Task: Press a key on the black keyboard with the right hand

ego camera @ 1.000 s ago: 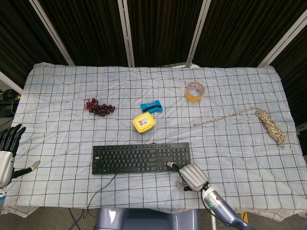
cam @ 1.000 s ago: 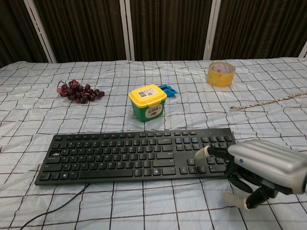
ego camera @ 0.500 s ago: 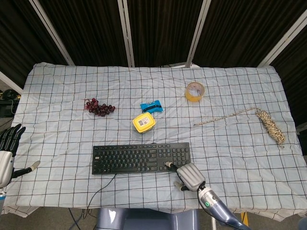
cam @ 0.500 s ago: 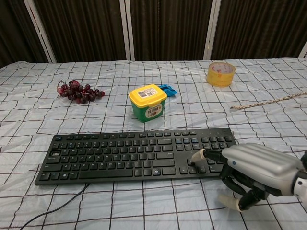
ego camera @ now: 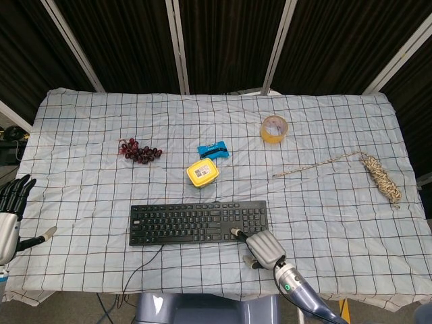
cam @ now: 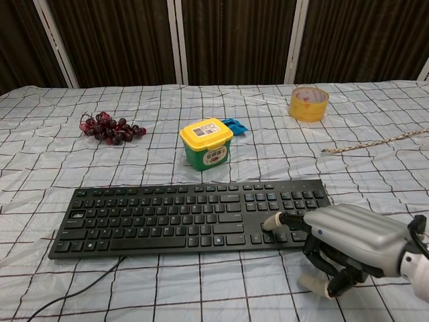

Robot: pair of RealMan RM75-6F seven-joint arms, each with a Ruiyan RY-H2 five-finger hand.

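Note:
The black keyboard [ego camera: 197, 223] [cam: 188, 215] lies near the table's front edge, its cable trailing off the front left. My right hand [ego camera: 264, 249] [cam: 342, 241] sits at the keyboard's right front corner. One finger stretches out, and its fingertip [cam: 270, 222] rests on a key near the arrow keys. The other fingers are curled under the palm, holding nothing. My left hand [ego camera: 10, 212] hangs at the far left edge of the table with fingers spread and empty; the chest view does not show it.
A yellow-lidded green tub [ego camera: 202, 173] [cam: 206, 143] stands just behind the keyboard, with a blue packet [ego camera: 212, 150] beyond it. Dark grapes [ego camera: 140, 152] lie at the left, a tape roll [ego camera: 274, 128] at the back right, and a coiled rope [ego camera: 381, 177] at the far right.
My right hand has slid left along the keyboard's front edge, and its outstretched fingertip has moved a little further left over the keys. The left hand has not moved.

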